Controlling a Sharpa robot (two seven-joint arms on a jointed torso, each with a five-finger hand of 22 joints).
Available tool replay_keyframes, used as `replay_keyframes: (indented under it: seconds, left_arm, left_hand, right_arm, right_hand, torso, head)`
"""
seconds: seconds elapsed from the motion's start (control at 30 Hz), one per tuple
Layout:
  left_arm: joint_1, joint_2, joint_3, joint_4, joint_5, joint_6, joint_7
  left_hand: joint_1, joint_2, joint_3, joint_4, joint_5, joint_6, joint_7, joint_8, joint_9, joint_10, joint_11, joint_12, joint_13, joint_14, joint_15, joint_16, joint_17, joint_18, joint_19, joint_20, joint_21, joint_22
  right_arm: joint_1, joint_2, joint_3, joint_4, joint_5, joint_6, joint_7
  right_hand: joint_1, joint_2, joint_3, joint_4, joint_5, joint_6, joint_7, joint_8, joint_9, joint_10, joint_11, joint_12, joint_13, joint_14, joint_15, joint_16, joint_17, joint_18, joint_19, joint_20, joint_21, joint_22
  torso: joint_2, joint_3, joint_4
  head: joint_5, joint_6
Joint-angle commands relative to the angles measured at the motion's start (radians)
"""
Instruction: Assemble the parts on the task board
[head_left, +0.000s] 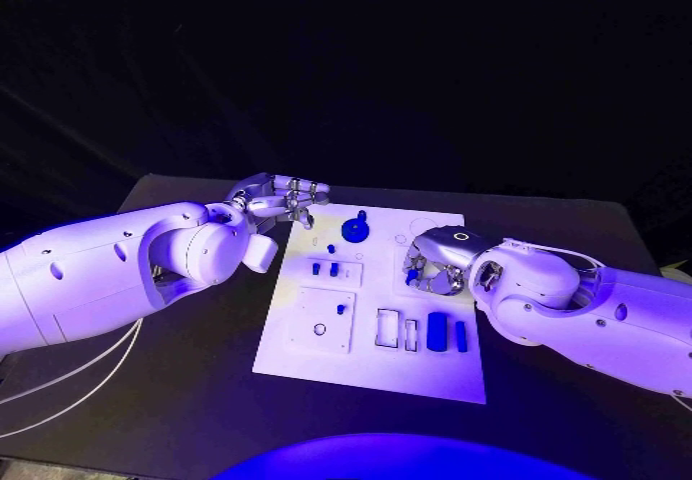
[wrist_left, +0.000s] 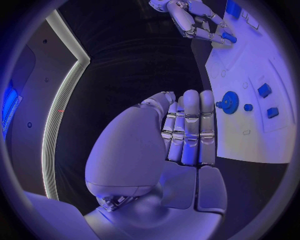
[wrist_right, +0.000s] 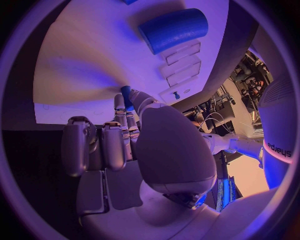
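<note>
A small blue peg (wrist_right: 126, 93) is pinched at the fingertips of the right hand (head_left: 436, 268) over the white board (head_left: 361, 360). It is judged light, stiff and smooth, so a slip is possible; a hold on its sides is advised. The left hand (head_left: 277, 197) is held flat with fingers together, empty, beside the board's far corner near the blue gear (head_left: 356, 229).

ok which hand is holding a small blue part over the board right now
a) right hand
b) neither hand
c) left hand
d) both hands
a: the right hand pinches a small blue part over the task board, while the left hand hovers at the board's far corner with its fingers straight and holds nothing.
</note>
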Motion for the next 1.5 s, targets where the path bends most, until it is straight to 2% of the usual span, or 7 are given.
replay_keyframes:
  seconds: [0.03, 0.3, 0.6, 0.83, 1.1, 1.3, 1.5]
  left_arm:
    - [0.001, 0.002, 0.001, 0.001, -0.003, 0.014, 0.003]
    - [0.001, 0.004, 0.001, -0.002, -0.003, 0.013, 0.002]
    - [0.001, 0.008, 0.001, -0.006, -0.003, 0.013, 0.002]
    - [0.001, 0.013, 0.001, -0.009, -0.003, 0.015, 0.002]
    - [0.001, 0.02, 0.0, -0.012, -0.003, 0.018, 0.002]
    - [0.001, 0.027, 0.0, -0.014, -0.003, 0.02, 0.001]
    - [0.001, 0.034, 0.0, -0.017, -0.003, 0.021, 0.0]
  left_hand:
    - [0.0, 0.007, 0.001, -0.005, 0.0, -0.003, 0.004, 0.007, -0.002, -0.01, 0.0, 0.004, 0.001, -0.003, 0.001, -0.003, -0.001, 0.016, -0.005, 0.004, -0.003, -0.002]
    - [-0.001, 0.008, 0.001, -0.005, 0.0, -0.003, 0.004, 0.007, -0.002, -0.011, 0.0, 0.005, 0.001, -0.003, 0.001, -0.003, -0.001, 0.016, -0.005, 0.004, -0.004, -0.002]
    - [-0.001, 0.008, 0.001, -0.005, 0.0, -0.003, 0.004, 0.007, -0.002, -0.011, 0.0, 0.005, 0.001, -0.003, 0.001, -0.003, -0.001, 0.016, -0.005, 0.004, -0.004, -0.002]
    - [-0.001, 0.008, 0.001, -0.005, 0.0, -0.003, 0.004, 0.007, -0.002, -0.011, 0.0, 0.005, 0.001, -0.003, 0.001, -0.003, -0.001, 0.016, -0.005, 0.004, -0.004, -0.002]
    - [-0.001, 0.008, 0.001, -0.005, 0.0, -0.003, 0.004, 0.007, -0.002, -0.011, 0.0, 0.005, 0.001, -0.003, 0.001, -0.003, -0.001, 0.016, -0.005, 0.004, -0.004, -0.002]
    - [-0.001, 0.008, 0.001, -0.005, 0.0, -0.003, 0.004, 0.007, -0.002, -0.011, 0.0, 0.005, 0.001, -0.003, 0.001, -0.003, -0.001, 0.016, -0.005, 0.004, -0.004, -0.002]
    - [-0.001, 0.009, 0.001, -0.006, 0.0, -0.003, 0.004, 0.008, -0.002, -0.012, 0.0, 0.006, 0.001, -0.003, 0.001, -0.003, -0.002, 0.016, -0.004, 0.004, -0.004, -0.002]
  right_arm:
    - [-0.003, 0.001, -0.002, -0.002, -0.019, 0.002, -0.007]
    - [-0.001, -0.02, 0.0, 0.041, -0.02, -0.063, 0.001]
    - [0.03, -0.057, 0.011, 0.136, -0.011, -0.117, 0.005]
    - [0.035, -0.037, 0.014, 0.199, 0.013, -0.13, 0.015]
    - [-0.014, 0.065, 0.011, 0.199, 0.031, -0.132, 0.042]
    - [-0.06, 0.148, 0.007, 0.146, 0.03, -0.123, 0.062]
    - [-0.094, 0.208, 0.0, 0.084, 0.027, -0.102, 0.072]
  right_hand:
    - [0.013, 0.0, 0.009, 0.0, -0.006, 0.01, 0.0, 0.006, 0.001, 0.008, 0.001, -0.007, -0.001, 0.05, -0.008, 0.006, 0.001, -0.009, 0.005, -0.002, 0.006, 0.173]
    - [0.018, 0.002, 0.03, -0.009, -0.006, 0.022, -0.001, 0.007, 0.003, 0.022, -0.002, -0.012, -0.001, 0.05, -0.01, 0.007, 0.001, -0.011, 0.011, -0.004, 0.018, 0.179]
    - [0.018, 0.0, 0.034, -0.012, -0.006, 0.025, -0.001, 0.007, 0.004, 0.023, -0.002, -0.014, -0.001, 0.05, -0.01, 0.007, 0.002, -0.012, 0.013, -0.004, 0.024, 0.182]
    - [0.019, -0.001, 0.04, -0.014, -0.005, 0.027, -0.001, 0.007, 0.004, 0.025, -0.002, -0.016, -0.001, 0.05, -0.011, 0.007, 0.002, -0.012, 0.013, -0.004, 0.024, 0.182]
    - [0.02, -0.001, 0.048, -0.018, -0.003, 0.026, 0.001, 0.005, 0.004, 0.026, -0.001, -0.021, -0.002, 0.05, -0.01, 0.007, 0.0, -0.011, 0.01, -0.005, 0.017, 0.18]
    - [0.02, -0.001, 0.052, -0.02, -0.001, 0.025, 0.002, 0.003, 0.003, 0.025, 0.0, -0.024, -0.002, 0.049, -0.01, 0.006, 0.0, -0.01, 0.009, -0.005, 0.014, 0.18]
    - [0.018, -0.001, 0.056, -0.021, 0.001, 0.024, 0.003, 0.001, 0.003, 0.025, 0.001, -0.026, -0.003, 0.049, -0.009, 0.006, -0.001, -0.01, 0.007, -0.005, 0.01, 0.179]
  torso:
    - [0.0, 0.0005, -0.0001]
    - [-0.001, 0.0003, -0.0001]
    - [-0.001, -0.0001, -0.0004]
    - [-0.001, 0.0, -0.0007]
    - [-0.001, -0.0007, 0.0]
    - [-0.001, -0.0024, 0.0012]
    - [0.001, -0.0015, 0.0022]
  head:
    - [-0.001, 0.0]
    - [0.001, 0.002]
    - [0.004, 0.007]
    - [0.018, 0.007]
    - [0.044, 0.0]
    - [0.063, -0.007]
    - [0.075, -0.013]
